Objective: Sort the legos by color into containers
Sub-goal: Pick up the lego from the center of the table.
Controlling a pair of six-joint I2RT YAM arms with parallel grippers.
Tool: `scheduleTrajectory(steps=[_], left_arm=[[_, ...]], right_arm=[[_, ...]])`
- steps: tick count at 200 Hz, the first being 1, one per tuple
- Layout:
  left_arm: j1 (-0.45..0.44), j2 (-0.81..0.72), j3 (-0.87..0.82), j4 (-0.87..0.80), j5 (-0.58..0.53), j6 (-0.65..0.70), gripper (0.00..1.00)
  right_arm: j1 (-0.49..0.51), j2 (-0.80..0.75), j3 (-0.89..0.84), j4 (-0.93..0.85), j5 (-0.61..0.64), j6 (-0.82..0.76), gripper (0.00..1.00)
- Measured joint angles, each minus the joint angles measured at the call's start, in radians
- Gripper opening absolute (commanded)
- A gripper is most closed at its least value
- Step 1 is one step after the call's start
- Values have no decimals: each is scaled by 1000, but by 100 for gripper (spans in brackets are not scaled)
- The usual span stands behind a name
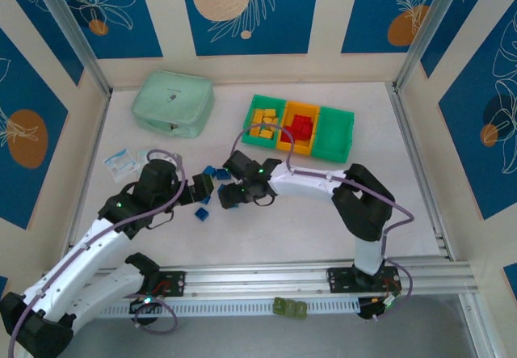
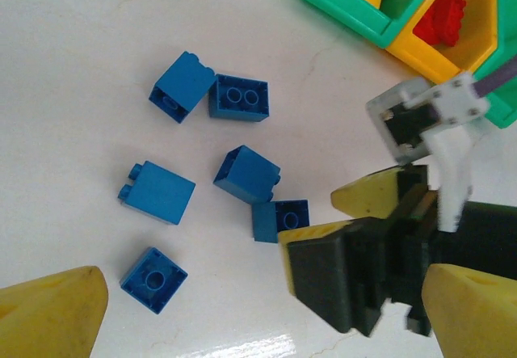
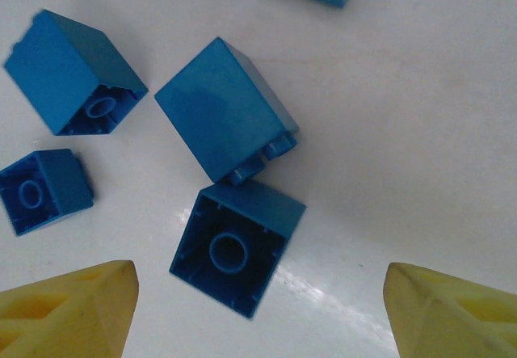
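1. White counter (image 1: 323, 212) carries everything; from the top camera the blue legos (image 1: 203, 213) at mid-counter are partly hidden.
2. Containers (image 1: 335, 132) sit at the back: yellow legos (image 1: 262, 122) fill the left green bin and red legos (image 1: 301, 126) the orange-yellow one, so blue likely belongs in the right green bin.
3. Right gripper (image 3: 258, 317) hovers over an underside-up blue brick (image 3: 237, 249), fingers (image 3: 73, 313) apart, probably lining up your grasp.
4. Left gripper (image 2: 262, 317), fingers also apart, holds nothing; the right wrist view crops neighbouring bricks.

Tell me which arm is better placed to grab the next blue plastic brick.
Likely right: the open right gripper straddles an upturned blue brick, and the empty green plastic bin is on its side. The left gripper, also open, sits farther away.
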Motion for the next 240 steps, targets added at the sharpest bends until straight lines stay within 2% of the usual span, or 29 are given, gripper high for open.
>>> scheduleTrajectory(steps=[21, 68, 100, 134, 190, 219, 240], left_arm=[[0, -5, 0, -10, -10, -3, 99], [0, -14, -3, -16, -23, -9, 99], [0, -14, -3, -20, -25, -9, 99], [0, -10, -3, -20, -25, -9, 99], [0, 3, -3, -18, -25, -9, 99], [0, 14, -3, -4, -21, -9, 99], [0, 39, -3, 18, -5, -8, 99]], right_arm=[[17, 56, 28, 0, 16, 33, 79], [29, 124, 105, -17, 64, 67, 63], [34, 124, 124, -49, 98, 80, 52], [38, 124, 125, -80, 113, 91, 47], [39, 124, 132, -108, 120, 101, 31], [39, 105, 130, -120, 132, 98, 26], [32, 37, 103, -124, 147, 93, 26]])
